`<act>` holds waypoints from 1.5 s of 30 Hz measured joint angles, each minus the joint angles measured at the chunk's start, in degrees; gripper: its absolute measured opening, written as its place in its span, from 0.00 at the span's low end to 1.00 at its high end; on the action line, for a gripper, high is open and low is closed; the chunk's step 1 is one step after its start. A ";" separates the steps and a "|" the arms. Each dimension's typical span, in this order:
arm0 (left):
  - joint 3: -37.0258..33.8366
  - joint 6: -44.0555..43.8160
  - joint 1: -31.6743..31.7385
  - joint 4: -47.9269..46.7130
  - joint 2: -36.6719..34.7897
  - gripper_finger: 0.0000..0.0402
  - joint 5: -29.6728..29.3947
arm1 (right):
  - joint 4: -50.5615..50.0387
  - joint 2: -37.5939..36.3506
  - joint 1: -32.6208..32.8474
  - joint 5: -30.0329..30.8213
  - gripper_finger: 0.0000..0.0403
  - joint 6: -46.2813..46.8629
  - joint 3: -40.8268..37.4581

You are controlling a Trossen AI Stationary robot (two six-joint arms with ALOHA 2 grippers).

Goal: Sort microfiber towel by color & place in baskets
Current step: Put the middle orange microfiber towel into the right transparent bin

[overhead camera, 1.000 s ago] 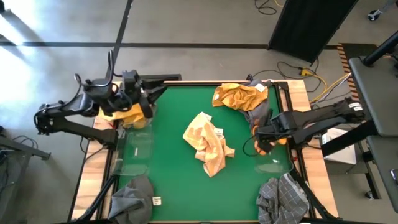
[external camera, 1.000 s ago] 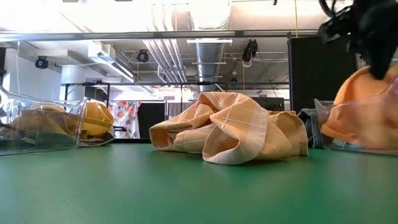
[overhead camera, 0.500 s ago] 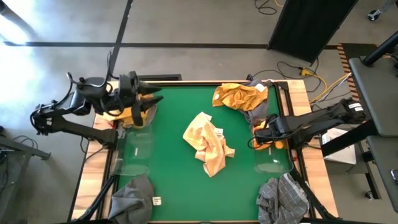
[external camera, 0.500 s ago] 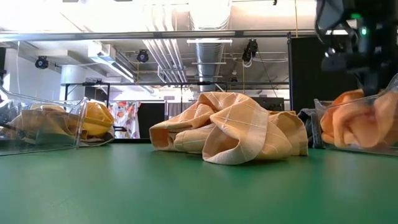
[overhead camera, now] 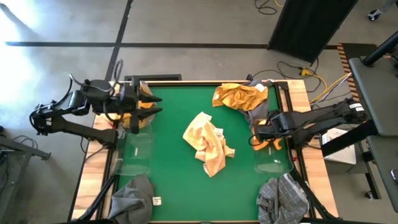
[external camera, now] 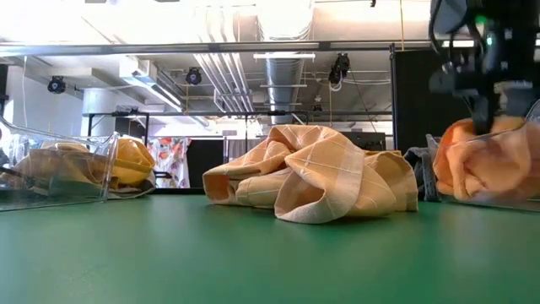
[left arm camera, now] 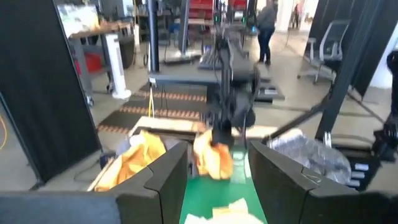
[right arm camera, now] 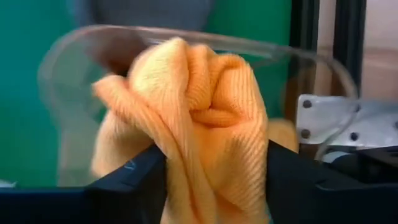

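Note:
My right gripper (overhead camera: 260, 135) is opening on a bunched orange towel (right arm camera: 199, 118) at the far end of the see-through right bin (overhead camera: 273, 158). In the low view the towel (external camera: 468, 169) sits inside the bin's wall. My left gripper (overhead camera: 152, 106) is open and empty, lying level above the far end of the left bin (overhead camera: 134, 149), which holds an orange towel (overhead camera: 132, 119). A pale orange checked towel (overhead camera: 208, 144) lies crumpled on the middle of the green table. My right gripper has the bunched orange towel's top folds (right arm camera: 208, 146) between its two fingers, several layers together. The fingers (external camera: 483, 114) come from above, pointing down. The towel hangs below them, and its lower part lies inside the bin.
Another orange towel (overhead camera: 239, 96) lies at the far edge, with a grey one (overhead camera: 258, 115) beside it. Grey towels lie at the near left corner (overhead camera: 134, 196) and the near right corner (overhead camera: 283, 198). People stand in the room beyond the table.
My right gripper has gone down with the orange towel, which was held above the right bin and now sits inside its wall. My left gripper has moved a little toward the near side and turned, with the orange towel still in the left bin.

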 joint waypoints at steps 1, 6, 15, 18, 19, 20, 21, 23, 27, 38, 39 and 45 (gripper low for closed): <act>0.00 -0.47 0.00 -1.27 0.02 0.39 0.00 | -1.60 0.02 -0.02 0.27 0.55 -0.86 1.81; -0.07 -4.31 0.00 -5.77 0.60 0.39 0.02 | -8.50 0.75 -0.04 2.41 0.62 -6.12 7.96; -0.07 -5.49 -0.04 -6.00 2.26 0.39 0.11 | -5.44 0.66 -0.36 0.38 0.66 -6.79 6.75; -0.07 -5.51 -0.04 -5.97 2.50 0.39 0.11 | -9.81 0.66 -2.43 -0.17 0.65 -6.70 6.62; -0.07 -5.50 -0.04 -5.96 2.68 0.39 0.11 | -10.24 0.73 -3.37 -0.88 0.64 -7.25 6.53; -0.07 -5.51 -0.04 -5.94 2.88 0.39 0.11 | -10.26 0.75 -4.27 -1.89 0.63 -8.87 6.49; -0.07 -5.51 -0.04 -5.95 3.18 0.39 0.11 | -9.94 0.68 -5.29 -3.09 0.62 -10.42 6.50; -0.07 -5.51 -0.04 -5.94 4.03 0.39 0.32 | -9.25 1.34 -7.27 -6.41 0.60 -15.20 6.67; -0.07 -5.53 -0.04 -5.96 6.31 0.39 4.47 | -7.43 2.70 -11.77 -12.93 0.59 -27.25 6.12; -0.07 -9.70 -0.04 -11.39 11.39 0.39 12.24 | -3.21 2.08 -27.68 -16.67 0.67 -52.46 7.39; -0.07 -9.87 -0.08 -12.20 12.17 0.39 12.79 | -2.41 2.08 -29.17 -19.23 0.67 -54.75 7.41; -0.07 -10.67 -0.11 -14.81 17.79 0.39 13.68 | -2.21 2.07 -39.00 -31.34 0.68 -67.36 7.15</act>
